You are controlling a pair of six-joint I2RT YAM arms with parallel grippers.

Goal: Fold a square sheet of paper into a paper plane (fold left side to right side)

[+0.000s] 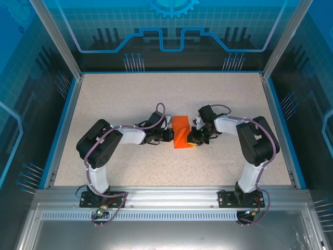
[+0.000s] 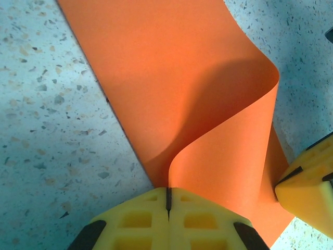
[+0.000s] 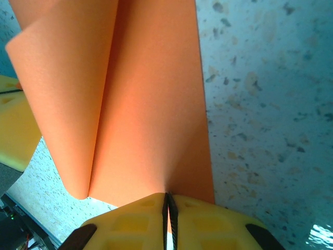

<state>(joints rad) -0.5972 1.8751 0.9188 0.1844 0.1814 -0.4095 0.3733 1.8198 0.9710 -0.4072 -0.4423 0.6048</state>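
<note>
The square sheet of paper (image 1: 181,131) is bright orange and lies mid-table between the two arms. My left gripper (image 1: 169,135) is shut on the sheet's edge. In the left wrist view that edge (image 2: 223,156) rises from the closed jaws (image 2: 167,200) and curls over the flat part (image 2: 156,67). My right gripper (image 1: 195,136) is on the opposite side, shut on the paper too. In the right wrist view orange shows between its closed fingertips (image 3: 169,205), and the raised flap (image 3: 62,99) arches beside the flat layer (image 3: 156,114).
The speckled tabletop (image 1: 130,99) is bounded by a blue-edged frame (image 1: 65,122) and clear enclosure walls. The right gripper's yellow finger (image 2: 307,182) sits close beside the left one, and the left finger (image 3: 15,125) shows at the right wrist view's edge.
</note>
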